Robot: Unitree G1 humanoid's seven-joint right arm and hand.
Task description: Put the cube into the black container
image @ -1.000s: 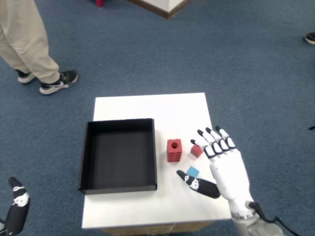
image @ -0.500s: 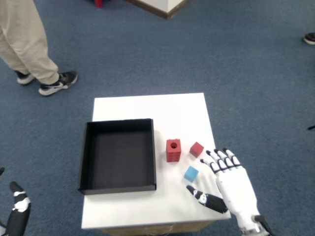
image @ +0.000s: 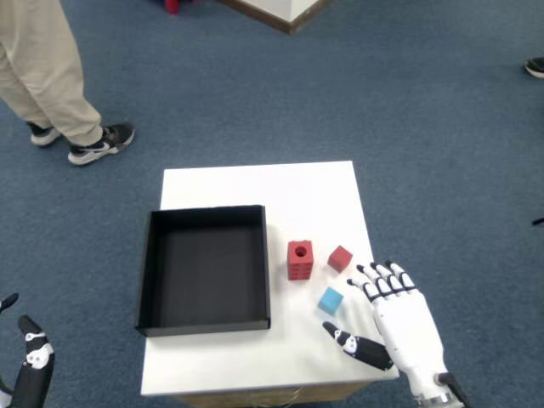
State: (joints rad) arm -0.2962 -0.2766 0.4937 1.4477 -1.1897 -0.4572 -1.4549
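Observation:
A small red cube (image: 340, 257) lies on the white table (image: 255, 183), right of a taller red block (image: 299, 260) with a hole in its top. A small blue cube (image: 331, 299) rests just below them. The black container (image: 205, 268) stands on the table's left half with nothing inside it. My right hand (image: 398, 320) hovers over the table's front right corner, open, fingers spread, palm down. Its fingertips (image: 378, 274) sit right of the blue cube and below the red cube. The thumb (image: 353, 344) points left, just below the blue cube.
A person's legs (image: 51, 76) and dark shoes (image: 100, 141) stand on the blue carpet beyond the table's left. My left hand (image: 30, 374) shows at the bottom left corner, off the table. A wooden furniture edge (image: 276, 13) is at the top.
My right hand has drawn back toward the table's front right corner, uncovering the blue and red cubes. Over the last half second it has barely moved. The cubes stay put.

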